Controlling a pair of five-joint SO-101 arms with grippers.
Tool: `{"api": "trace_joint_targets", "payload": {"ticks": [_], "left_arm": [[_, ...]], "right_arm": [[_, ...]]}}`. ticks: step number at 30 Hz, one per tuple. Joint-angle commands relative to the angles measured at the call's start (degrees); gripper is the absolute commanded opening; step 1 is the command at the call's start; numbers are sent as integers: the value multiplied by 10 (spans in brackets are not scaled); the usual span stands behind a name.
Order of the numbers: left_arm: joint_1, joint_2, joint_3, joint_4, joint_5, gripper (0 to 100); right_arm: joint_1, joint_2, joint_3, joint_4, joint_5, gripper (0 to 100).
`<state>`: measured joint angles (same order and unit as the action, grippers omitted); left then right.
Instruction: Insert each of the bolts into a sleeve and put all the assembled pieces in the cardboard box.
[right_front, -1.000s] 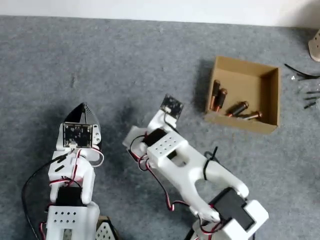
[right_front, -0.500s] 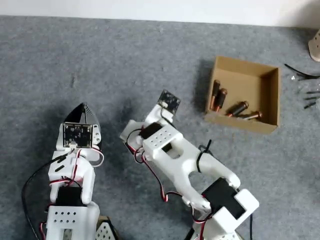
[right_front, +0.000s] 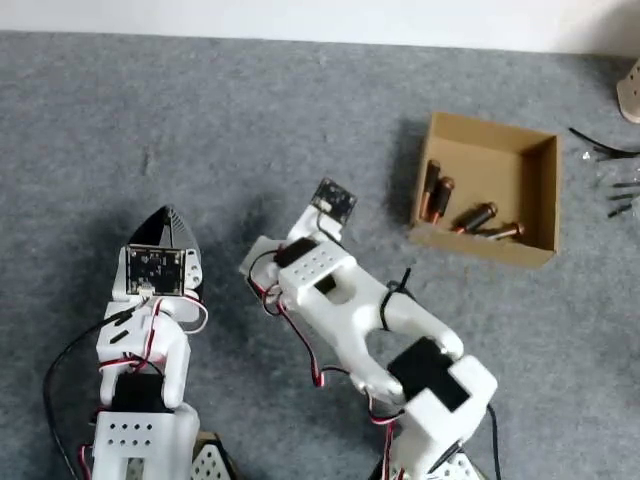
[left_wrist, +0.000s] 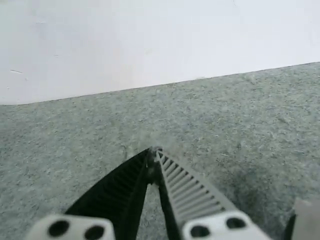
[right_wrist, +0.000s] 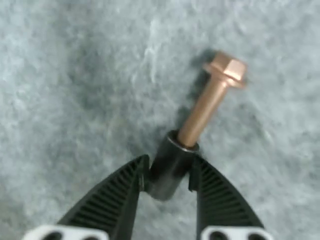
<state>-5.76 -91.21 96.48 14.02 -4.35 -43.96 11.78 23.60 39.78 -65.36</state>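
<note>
Your right pincer (right_wrist: 169, 167) is part open around the sleeve (right_wrist: 167, 175) with its bolt (right_wrist: 212, 95) seated, low over the bench (right_front: 250, 120); left pincer (left_wrist: 152, 156) sits tips together. Last step, I judge: carry it into the cardboard box (right_front: 490, 168)

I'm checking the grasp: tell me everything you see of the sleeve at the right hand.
The sleeve is a short, dark, glossy tube, apparently metal. The right hand straddles it with part-open black ribbed fingers over grey carpet. A copper-coloured bolt with a flanged hex head sticks out of its open end.
</note>
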Motion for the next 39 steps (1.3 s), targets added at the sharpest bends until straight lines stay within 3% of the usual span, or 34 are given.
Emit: {"api": "trace_joint_targets", "payload": {"ticks": [1, 6, 12, 18, 32, 39], "left_arm": [[-2, 2, 11, -11, 3, 7], [-2, 2, 11, -11, 3, 7], [-2, 2, 11, -11, 3, 7], [-2, 2, 11, -11, 3, 7], [-1, 1, 11, -11, 3, 7], [7, 1, 11, -11, 3, 7]], "right_arm": [[14, 34, -25, -3, -2, 117], [14, 37, -50, 38, 115, 0], [38, 36, -50, 42, 105, 4], [109, 36, -52, 42, 115, 4], [159, 37, -80, 39, 212, 4], [159, 35, -114, 9, 315, 5]]}}
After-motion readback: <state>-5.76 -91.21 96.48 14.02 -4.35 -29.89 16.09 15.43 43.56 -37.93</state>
